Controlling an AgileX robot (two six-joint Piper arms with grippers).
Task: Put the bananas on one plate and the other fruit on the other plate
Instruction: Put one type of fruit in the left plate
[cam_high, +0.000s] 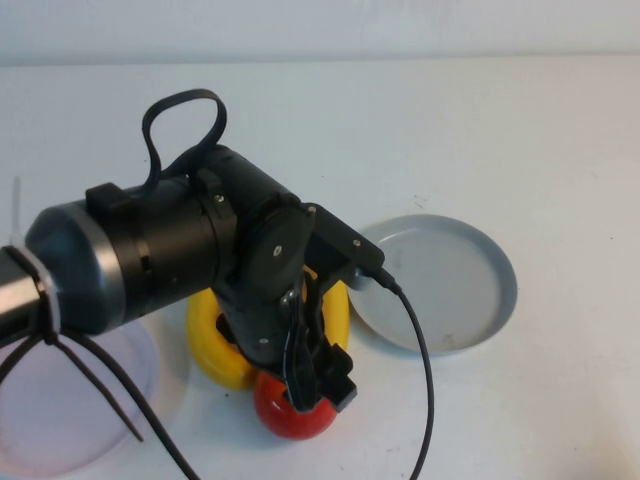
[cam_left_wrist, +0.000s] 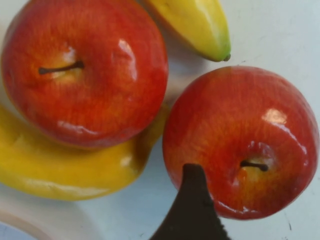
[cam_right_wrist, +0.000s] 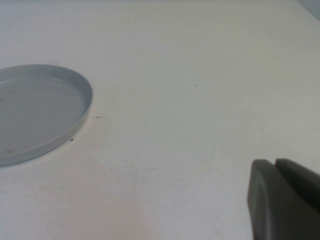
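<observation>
Item 1, grey-blue plate (cam_high: 445, 283): seen right of centre in the high view, bare; nothing has been placed on it. It is also shown at the left edge of the right wrist view (cam_right_wrist: 40, 112), equally bare.

Item 2, pale pink plate (cam_high: 70, 400): seen at the lower left of the high view, partly covered by the left arm; its visible part carries no fruit.

Item 3, bananas: one (cam_high: 215, 345) is seen below centre in the high view, a second (cam_high: 335, 310) just right of it, both largely hidden by the arm. Both lie on the table between the plates. In the left wrist view one banana (cam_left_wrist: 65, 170) is touched by an apple, and the tip of the other (cam_left_wrist: 197, 25) is shown at the top.

Item 4, apples: two are shown in the left wrist view, one at upper left (cam_left_wrist: 85, 70), one at right (cam_left_wrist: 240, 142), close together, stems up. Only one (cam_high: 290, 410) is visible in the high view, at lower centre, on the table.

Item 5, left gripper (cam_high: 318, 385): lowered directly over that apple; jaws parted, nothing grasped yet.

Item 6, right gripper (cam_right_wrist: 285, 200): seen at the lower right of its own view, over bare table, closed and empty.

Status: no fruit is judged sorted; all four pieces are left to be moved.
</observation>
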